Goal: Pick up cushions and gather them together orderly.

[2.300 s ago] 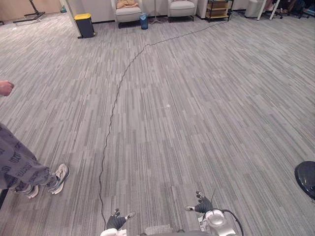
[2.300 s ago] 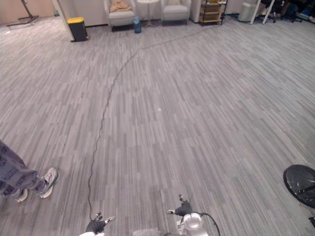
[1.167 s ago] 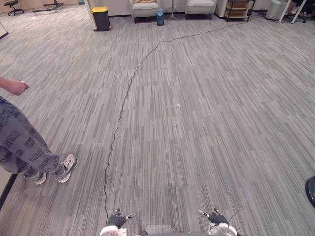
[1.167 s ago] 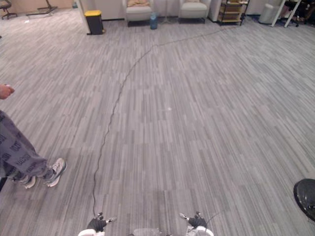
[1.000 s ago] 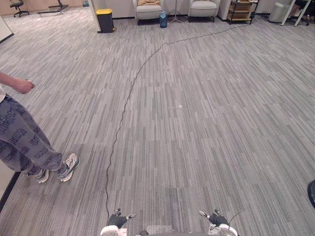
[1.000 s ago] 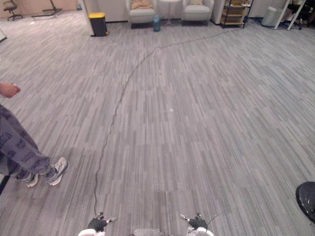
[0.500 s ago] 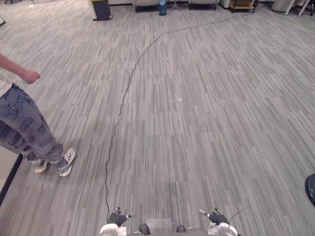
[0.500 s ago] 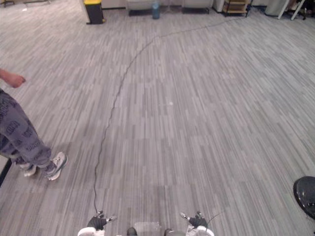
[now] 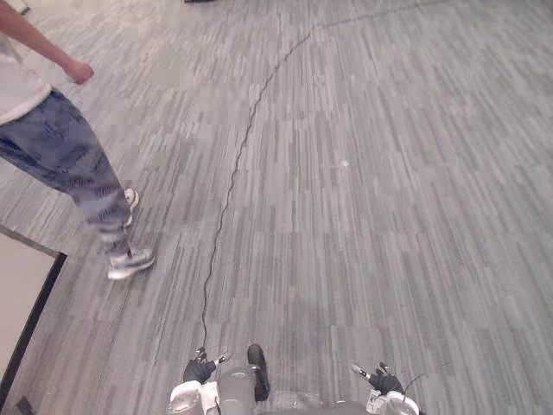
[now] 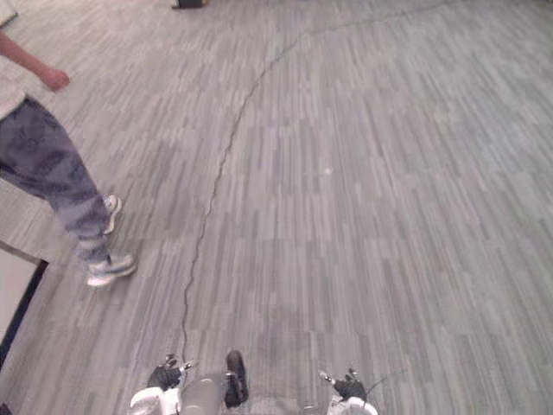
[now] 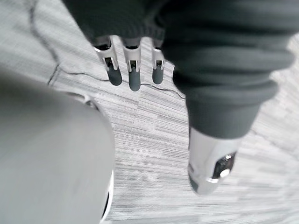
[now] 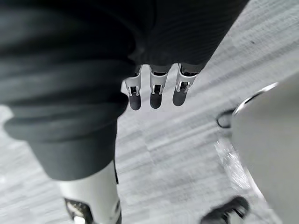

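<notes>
My left hand (image 9: 200, 370) hangs low at the bottom edge of the eye views, over grey striped carpet. In the left wrist view its fingers (image 11: 130, 70) point straight down at the floor and hold nothing. My right hand (image 9: 384, 380) hangs the same way on the other side. The right wrist view has its fingers (image 12: 154, 91) straight and relaxed above bare carpet, with nothing in them.
A person (image 9: 65, 151) in patterned grey trousers and pale sneakers walks on the carpet at the left, one fist (image 9: 80, 71) swung forward. A pale flat surface with a dark edge (image 9: 34, 307) lies at the lower left. Open carpet (image 9: 389, 190) stretches ahead and right.
The camera has tipped down and shifted, so the far chairs and the yellow-lidded bin have left the picture. The person has stepped forward at the left. Both hands hang as before.
</notes>
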{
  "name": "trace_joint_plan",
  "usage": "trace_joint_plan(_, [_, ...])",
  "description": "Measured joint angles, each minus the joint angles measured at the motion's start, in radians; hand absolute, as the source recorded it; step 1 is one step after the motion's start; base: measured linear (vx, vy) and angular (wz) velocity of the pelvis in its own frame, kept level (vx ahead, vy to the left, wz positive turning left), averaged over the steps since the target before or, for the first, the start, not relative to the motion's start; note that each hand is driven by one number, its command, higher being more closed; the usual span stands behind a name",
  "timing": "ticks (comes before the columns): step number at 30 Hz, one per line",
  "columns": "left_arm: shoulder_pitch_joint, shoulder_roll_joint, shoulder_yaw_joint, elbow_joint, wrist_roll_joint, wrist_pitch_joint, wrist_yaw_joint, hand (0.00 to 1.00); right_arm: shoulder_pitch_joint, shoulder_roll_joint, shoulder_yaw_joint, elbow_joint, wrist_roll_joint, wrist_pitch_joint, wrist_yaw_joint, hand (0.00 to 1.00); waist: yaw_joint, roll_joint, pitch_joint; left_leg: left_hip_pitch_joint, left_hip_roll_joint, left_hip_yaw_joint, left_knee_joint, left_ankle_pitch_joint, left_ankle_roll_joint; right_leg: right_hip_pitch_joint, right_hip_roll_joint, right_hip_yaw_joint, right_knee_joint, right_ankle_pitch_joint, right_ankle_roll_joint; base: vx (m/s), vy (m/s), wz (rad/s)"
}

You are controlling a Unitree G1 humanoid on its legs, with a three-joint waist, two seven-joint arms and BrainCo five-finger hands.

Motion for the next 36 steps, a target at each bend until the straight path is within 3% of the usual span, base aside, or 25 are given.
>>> trace_joint_plan(2, [0.0,0.006,-0.005,0.008,0.001,0.001,0.0,0.0,0.007,0.009,-0.001,-0.003,-0.003,-0.001,0.002,0.0,0.0,-0.015,-0.008,0.055,-0.017,0.007,0.01,-0.074,0.004,-0.051,-0.006,0.056,0.198,0.003,0.007,0.5,0.296,-0.13])
trace_joint_plan(3, [0.0,0.018,-0.024,0.013,0.001,0.001,0.001,0.0,0.006,0.01,0.001,-0.004,-0.003,-0.001,0.008,0.0,-0.002,-0.03,-0.004,0.121,-0.038,0.02,-0.022,-0.105,0.009,-0.15,-0.02,0.081,0.453,0.048,0.067,0.41,0.218,-0.17])
trace_joint_plan(4, [-0.001,0.023,-0.032,0.014,0.001,0.001,0.001,0.0,0.006,0.01,0.001,-0.004,-0.003,-0.002,0.009,0.0,-0.002,-0.034,-0.002,0.147,-0.046,0.022,-0.035,-0.113,0.011,-0.18,-0.026,0.082,0.527,0.079,0.084,0.49,0.234,-0.14])
trace_joint_plan(5, [-0.001,0.033,-0.055,0.022,0.0,0.006,0.002,0.0,0.008,0.01,0.002,-0.006,-0.002,-0.004,0.013,0.0,-0.007,-0.032,0.007,0.231,-0.067,0.016,-0.075,-0.138,0.01,-0.272,-0.032,0.076,0.765,0.071,0.083,0.33,0.13,-0.08])
trace_joint_plan(7, [0.0,0.032,-0.083,0.028,-0.001,0.006,0.004,0.0,0.003,-0.003,0.004,-0.012,-0.003,-0.013,0.014,0.0,-0.023,-0.017,0.012,0.349,-0.07,0.006,-0.143,-0.153,0.007,-0.352,-0.013,0.003,0.897,0.006,0.029,0.45,0.129,0.05])
trace_joint_plan(8, [-0.014,0.029,-0.099,0.042,-0.001,0.006,0.004,0.0,-0.001,-0.015,0.009,-0.031,-0.003,-0.021,0.015,0.0,-0.035,-0.001,0.022,0.436,-0.058,-0.009,-0.197,-0.152,0.007,-0.407,0.02,-0.083,0.877,-0.061,-0.019,0.48,0.093,0.22])
trace_joint_plan(10, [-0.036,0.024,-0.099,0.056,-0.002,0.006,0.003,0.0,-0.018,-0.021,0.012,-0.044,-0.003,-0.026,0.018,0.0,-0.053,0.018,0.034,0.489,-0.03,-0.015,-0.226,-0.152,0.007,-0.492,0.07,-0.174,0.733,-0.097,-0.061,0.56,0.017,0.43])
trace_joint_plan(12, [-0.057,0.019,-0.1,0.057,-0.001,0.005,0.003,0.0,-0.036,-0.022,0.011,-0.05,-0.003,-0.033,0.019,0.0,-0.068,0.029,0.043,0.526,-0.013,-0.033,-0.243,-0.152,0.007,-0.565,0.111,-0.201,0.515,-0.053,-0.065,0.63,-0.051,0.49])
trace_joint_plan(14, [-0.055,0.017,-0.099,0.058,0.001,0.004,0.001,0.0,-0.037,-0.028,0.012,-0.041,-0.004,-0.029,0.019,0.0,-0.074,0.017,0.041,0.612,-0.028,-0.057,-0.284,-0.164,-0.02,-0.579,0.148,-0.191,0.111,0.194,-0.081,0.61,-0.112,0.57])
trace_joint_plan(15, [-0.052,0.016,-0.099,0.059,0.002,0.004,0.001,0.0,-0.034,-0.03,0.011,-0.04,-0.003,-0.029,0.019,0.0,-0.077,0.015,0.041,0.628,-0.031,-0.067,-0.285,-0.172,-0.033,-0.578,0.15,-0.183,0.105,0.267,-0.118,0.54,-0.106,0.42])
trace_joint_plan(16, [-0.06,-0.005,-0.095,0.08,0.002,0.005,0.002,0.0,-0.043,-0.045,0.002,-0.039,-0.004,-0.028,0.021,0.0,-0.084,0.039,0.046,0.663,-0.003,-0.089,-0.286,-0.183,-0.053,-0.581,0.168,-0.181,0.168,0.315,-0.159,0.53,-0.115,0.04])
trace_joint_plan(17, [-0.06,-0.02,-0.078,0.097,0.014,0.006,-0.001,0.0,-0.06,-0.063,0.002,-0.041,-0.011,-0.027,0.021,0.0,-0.079,0.082,0.047,0.666,0.031,-0.088,-0.265,-0.152,-0.109,-0.596,0.187,-0.193,0.238,0.248,-0.165,0.65,-0.18,-0.05])
trace_joint_plan(19, [-0.059,-0.045,-0.038,0.093,0.021,0.007,0.001,0.0,-0.063,-0.058,-0.023,-0.049,-0.014,-0.025,0.029,0.0,-0.08,0.096,0.055,0.601,0.065,-0.089,-0.036,-0.058,-0.187,-0.566,0.212,-0.185,0.303,0.143,-0.18,0.69,-0.255,-0.3])
trace_joint_plan(21, [-0.049,-0.065,0.005,0.077,0.021,0.009,0.002,0.0,-0.052,-0.05,-0.014,-0.057,-0.012,-0.015,0.028,0.0,-0.073,0.103,0.061,0.476,0.128,-0.098,0.31,0.066,-0.19,-0.473,0.24,-0.156,0.266,0.1,-0.19,0.61,-0.161,-0.43])
trace_joint_plan(22, [-0.044,-0.081,0.028,0.043,0.021,0.008,0.001,0.0,-0.031,-0.039,0.01,-0.083,-0.012,-0.006,0.027,0.0,-0.064,0.096,0.077,0.385,0.187,-0.079,0.561,0.018,-0.17,-0.362,0.269,-0.138,0.215,0.075,-0.209,0.58,-0.101,-0.43])
trace_joint_plan(23, [-0.04,-0.086,0.036,0.029,0.02,0.007,0.001,0.0,-0.025,-0.029,0.016,-0.088,-0.012,-0.006,0.026,0.0,-0.057,0.09,0.08,0.356,0.2,-0.069,0.617,-0.007,-0.161,-0.322,0.274,-0.128,0.198,0.063,-0.216,0.65,-0.12,-0.58])
trace_joint_plan(24, [-0.026,-0.089,0.04,-0.026,0.018,0.001,0.0,0.0,-0.014,-0.017,0.018,-0.095,-0.005,-0.005,0.025,0.0,-0.041,0.058,0.077,0.254,0.214,-0.025,0.67,-0.072,-0.126,-0.207,0.273,-0.087,0.135,0.037,-0.223,0.52,-0.092,-0.45])
trace_joint_plan(26, [-0.025,-0.09,0.041,-0.049,0.008,-0.002,0.0,0.0,-0.012,-0.013,0.018,-0.089,-0.002,-0.005,0.025,0.0,-0.02,0.047,0.072,0.164,0.206,0.023,0.57,-0.125,-0.092,-0.119,0.268,-0.031,0.069,0.039,-0.21,0.49,-0.042,-0.73])
trace_joint_plan(28, [-0.025,-0.095,0.04,-0.067,0.0,-0.004,0.0,0.0,-0.023,-0.011,0.005,-0.079,-0.002,-0.004,0.024,0.0,0.003,0.044,0.075,0.084,0.139,0.016,0.259,-0.131,-0.088,-0.034,0.246,0.045,0.013,0.026,-0.189,0.57,0.088,-0.9])
trace_joint_plan(29, [-0.025,-0.095,0.04,-0.067,0.0,-0.004,0.0,0.0,-0.023,-0.011,0.005,-0.079,-0.002,-0.004,0.024,0.0,0.003,0.044,0.075,0.084,0.138,0.016,0.254,-0.13,-0.088,-0.032,0.246,0.046,0.012,0.026,-0.188,0.65,0.167,-0.95])
trace_joint_plan(30, [-0.023,-0.095,0.036,-0.064,0.0,-0.013,0.0,0.0,-0.028,-0.017,0.003,-0.057,-0.002,-0.006,0.024,0.0,0.005,0.054,0.071,0.046,0.086,-0.044,-0.046,-0.058,-0.121,0.024,0.22,0.103,-0.041,0.014,-0.17,0.41,0.154,-0.76])
trace_joint_plan(31, [-0.022,-0.095,0.029,-0.06,0.0,-0.018,0.0,0.0,-0.032,-0.023,0.003,-0.039,-0.002,-0.006,0.024,0.0,0.006,0.067,0.063,0.015,0.084,-0.075,-0.112,-0.036,-0.146,0.041,0.22,0.127,-0.065,0.004,-0.161,0.61,0.33,-1.11])
trace_joint_plan(33, [-0.019,-0.093,0.019,-0.056,-0.001,-0.021,-0.001,0.0,-0.025,-0.034,0.003,-0.02,-0.002,-0.006,0.018,0.0,0.01,0.091,0.052,-0.046,0.096,-0.127,-0.15,0.003,-0.15,0.098,0.214,0.181,-0.082,-0.058,-0.147,0.53,0.356,-0.83])
trace_joint_plan(34, [-0.018,-0.081,0.019,-0.054,-0.002,-0.022,-0.003,0.0,-0.016,-0.027,0.003,-0.016,-0.002,-0.005,0.018,0.0,0.016,0.071,0.041,-0.035,0.084,-0.131,-0.116,0.074,-0.139,0.117,0.189,0.208,-0.061,-0.094,-0.144,0.64,0.38,-0.9])
trace_joint_plan(36, [-0.001,-0.062,0.02,-0.048,-0.003,-0.021,-0.003,0.0,0.001,-0.008,0.009,-0.005,-0.003,-0.007,0.022,0.0,0.016,0.028,-0.008,-0.02,0.045,-0.115,-0.086,0.099,-0.114,0.059,0.149,0.26,0.079,-0.114,-0.138,0.59,0.322,-0.89])
